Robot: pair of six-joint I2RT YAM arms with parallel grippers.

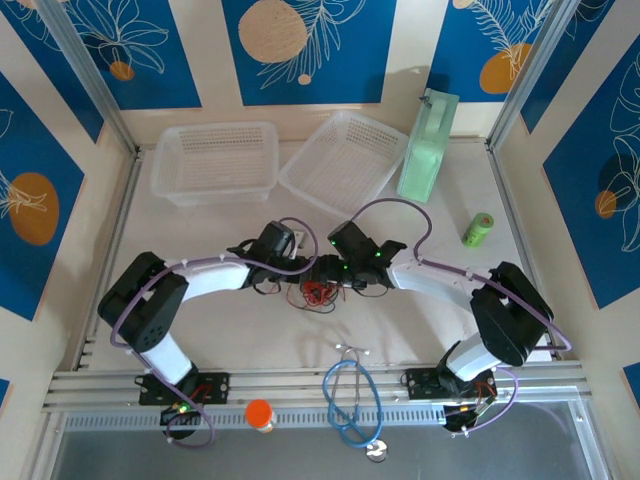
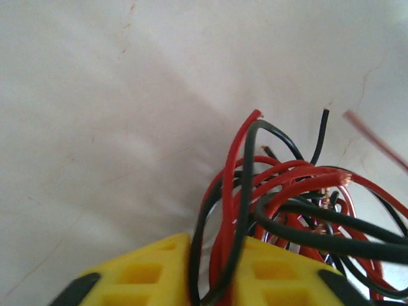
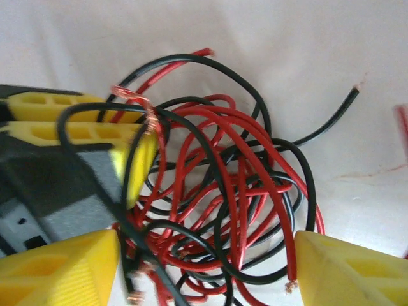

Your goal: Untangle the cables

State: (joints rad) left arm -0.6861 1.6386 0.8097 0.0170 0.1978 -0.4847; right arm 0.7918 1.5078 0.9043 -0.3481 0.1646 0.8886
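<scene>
Left end effector [image 2: 213, 247] pinched on cables [image 2: 293, 204] (ends cropped), right end effector [image 3: 205, 247] spread wide around them

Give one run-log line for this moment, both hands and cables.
left hand: shut on cables | right hand: open around cables | cables: one tangle, red and black

Light: bright, even and diffuse.
Shadows: soft and faint on the white table [image 1: 250, 340].
Top view: sharp throughout, no glare.
Wrist views: nearest cables [image 2: 306, 223] blurred; a red strand smeared at the right edge.
</scene>
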